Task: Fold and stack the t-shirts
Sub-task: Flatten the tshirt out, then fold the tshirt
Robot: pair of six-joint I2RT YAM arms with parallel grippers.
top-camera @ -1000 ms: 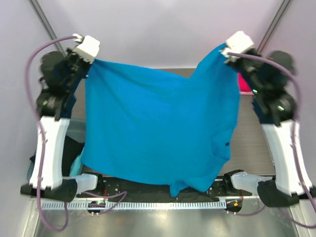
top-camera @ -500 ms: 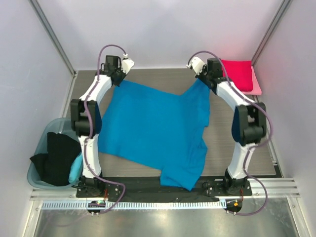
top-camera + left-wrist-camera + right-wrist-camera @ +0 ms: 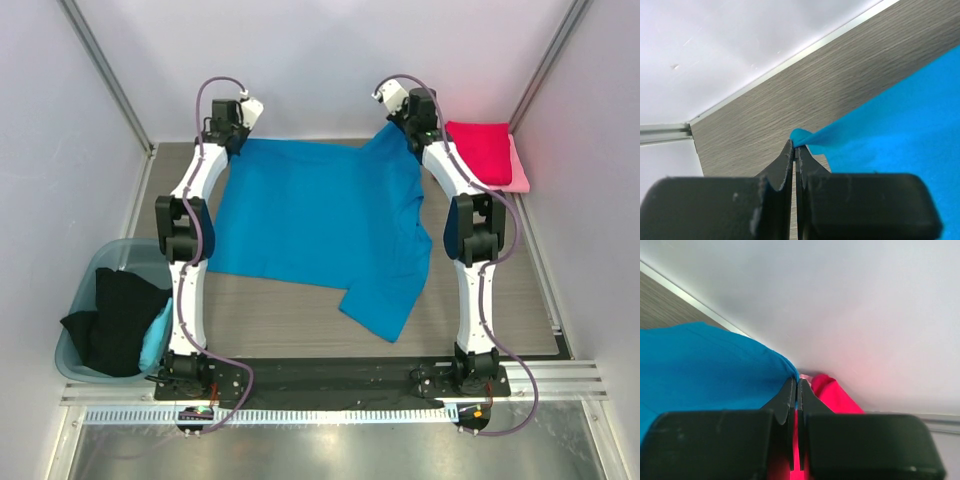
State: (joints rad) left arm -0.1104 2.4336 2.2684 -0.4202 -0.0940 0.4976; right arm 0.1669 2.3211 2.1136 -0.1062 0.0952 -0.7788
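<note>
Top external view, blue t-shirt [image 3: 320,225] spread between left jaws and right jaws, both clamped shut on its far corners

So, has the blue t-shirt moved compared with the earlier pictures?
Yes. The blue t-shirt hung high over the table; now it lies spread on it, far edge drawn close to the back wall.

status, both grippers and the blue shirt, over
Left gripper shut on blue t-shirt, far-left corner. Right gripper shut on its far-right corner. Shirt spread across table. Folded crimson t-shirt close beside right gripper.
</note>
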